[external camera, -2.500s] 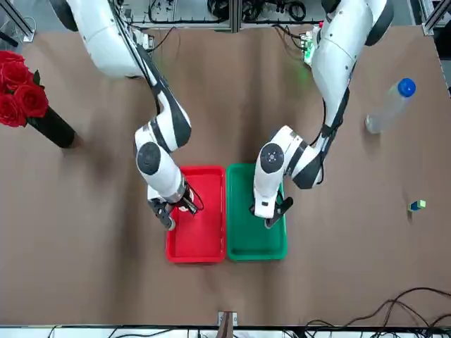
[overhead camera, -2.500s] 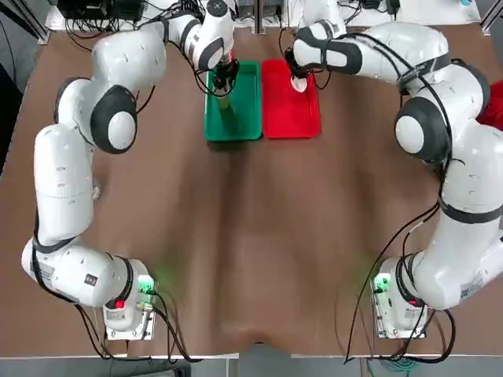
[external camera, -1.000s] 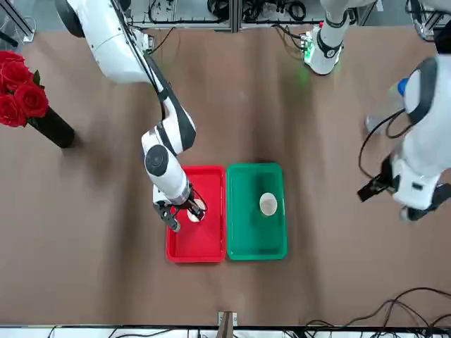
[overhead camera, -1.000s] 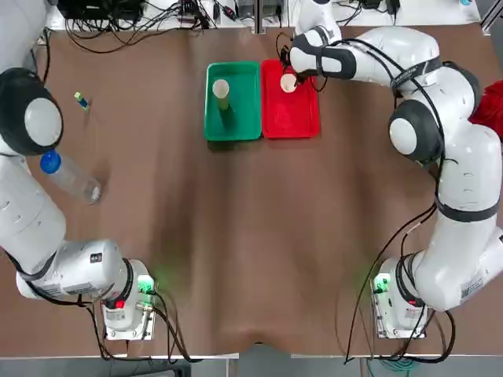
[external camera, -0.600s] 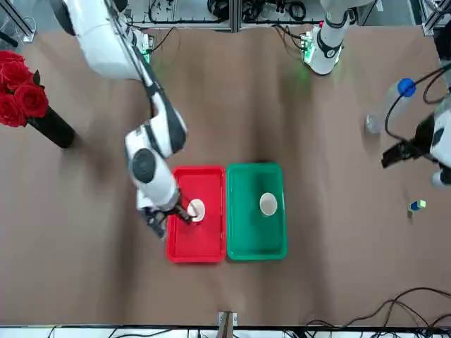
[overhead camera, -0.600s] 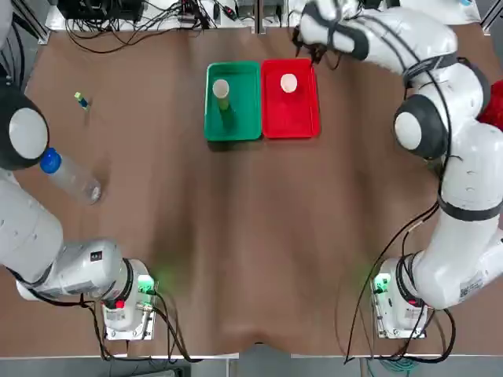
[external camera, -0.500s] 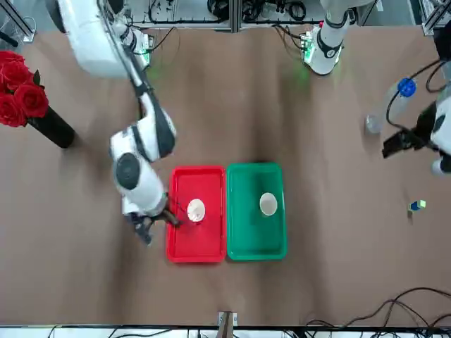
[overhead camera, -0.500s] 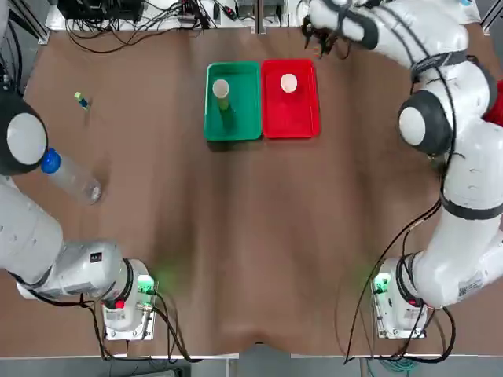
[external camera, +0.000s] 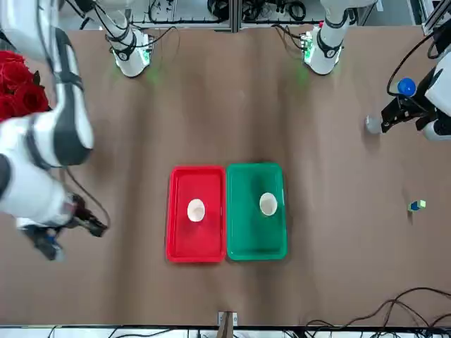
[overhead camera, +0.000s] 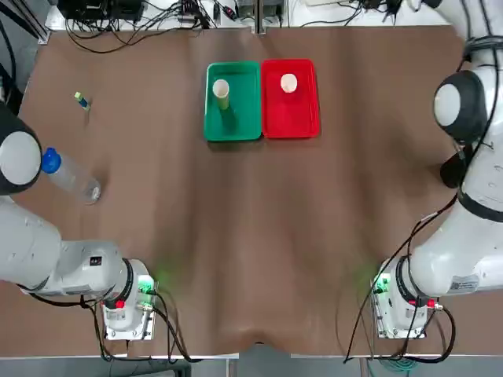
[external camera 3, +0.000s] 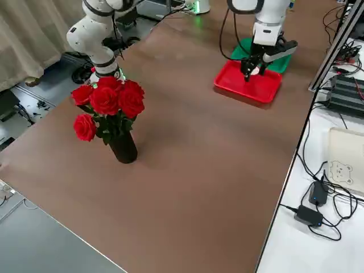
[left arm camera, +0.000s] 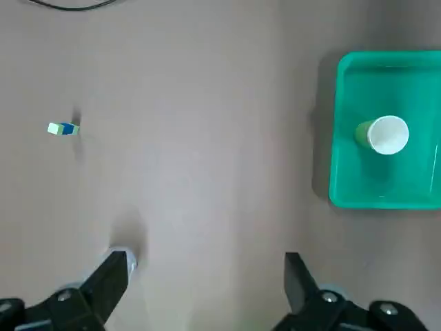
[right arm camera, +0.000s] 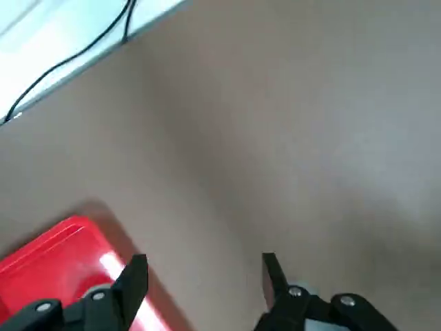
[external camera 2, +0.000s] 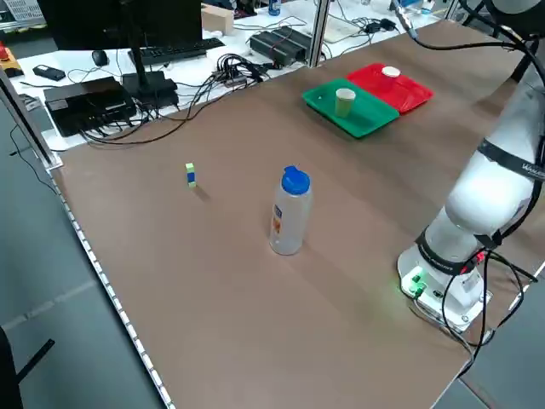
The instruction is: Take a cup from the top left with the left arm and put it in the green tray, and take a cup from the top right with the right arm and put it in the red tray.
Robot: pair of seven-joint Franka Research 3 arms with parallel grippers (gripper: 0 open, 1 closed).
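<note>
Grippers on both arms have drawn back from the trays since the earlier pictures. Half a second ago the right gripper (right arm camera: 201, 277) hung just beside the outer edge of the red tray (overhead camera: 291, 129). Now it is well off to the robot's right of that tray, high over the bare table (overhead camera: 259, 236), and the top view no longer shows it. Its fingers stand wide apart with nothing between them and touch nothing; only a corner of the red tray shows in its wrist view.

The left gripper (left arm camera: 204, 274) has shifted a long way and is far out on the robot's left, close to the plastic bottle (overhead camera: 71, 177). Its fingers are also spread wide and empty, raised above the table, with the green tray (overhead camera: 233, 133) well apart from them.

One cup (overhead camera: 221, 89) stands upright in the green tray, toward its far end. The other cup (overhead camera: 288, 82) stands upright in the red tray, also toward the far end. Neither is touched by a gripper, as half a second ago. The two trays lie side by side, long edges touching.

A small block (overhead camera: 81, 100) lies beyond the bottle, and a vase of red roses (external camera: 17, 91) stands at the robot's right.
</note>
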